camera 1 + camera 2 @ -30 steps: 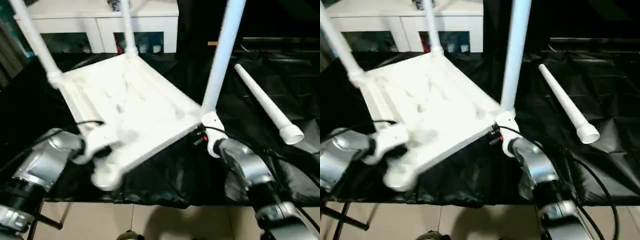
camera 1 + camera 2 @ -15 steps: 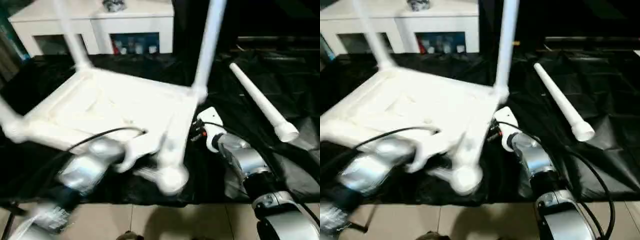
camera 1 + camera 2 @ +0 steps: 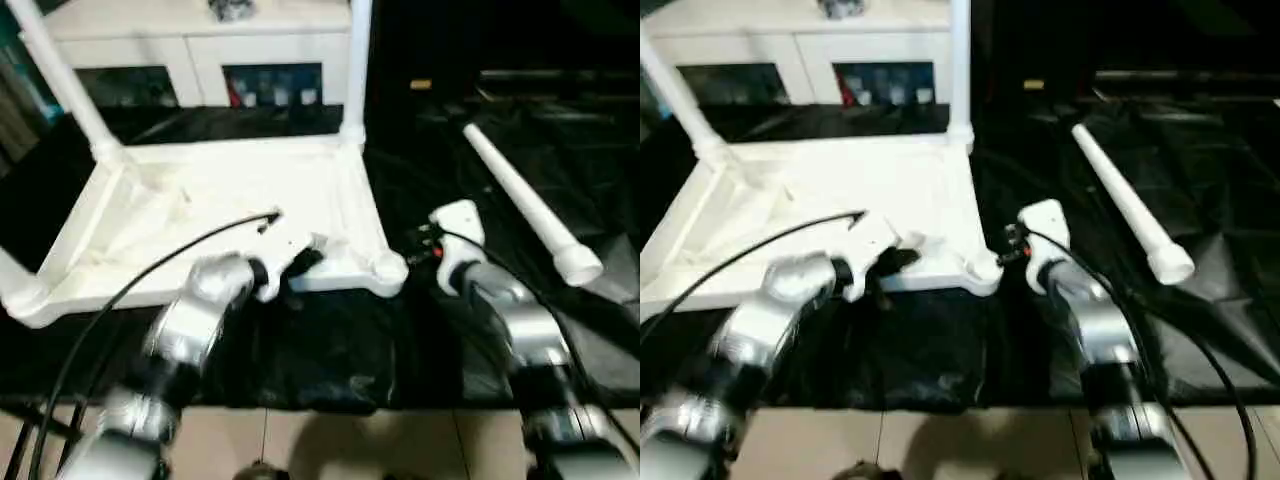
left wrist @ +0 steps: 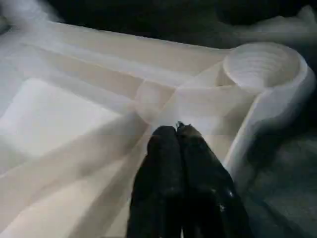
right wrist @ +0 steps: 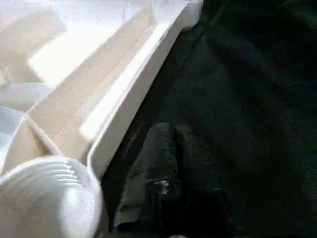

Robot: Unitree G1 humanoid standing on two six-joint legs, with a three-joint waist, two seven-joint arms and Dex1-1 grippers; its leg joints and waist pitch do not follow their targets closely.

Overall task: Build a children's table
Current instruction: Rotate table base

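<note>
White table top (image 3: 220, 215) is lying underside up on the black-draped tabletop (image 3: 330, 340), legs (image 3: 62, 85) rising from its far corners. Left hand (image 4: 177, 130), fingers pressed together, is hovering over the ribs by the empty near-right socket (image 4: 261, 67). Right hand (image 5: 171, 136), pressed together, is sitting just right of that corner; a loose leg (image 3: 525, 205) is lying farther right.

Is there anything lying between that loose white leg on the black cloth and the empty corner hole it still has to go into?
The right gripper and its silver forearm sit on the black cloth between the loose leg and the empty socket at the tabletop's near corner. Apart from that arm, nothing visible stands in the way.
</note>
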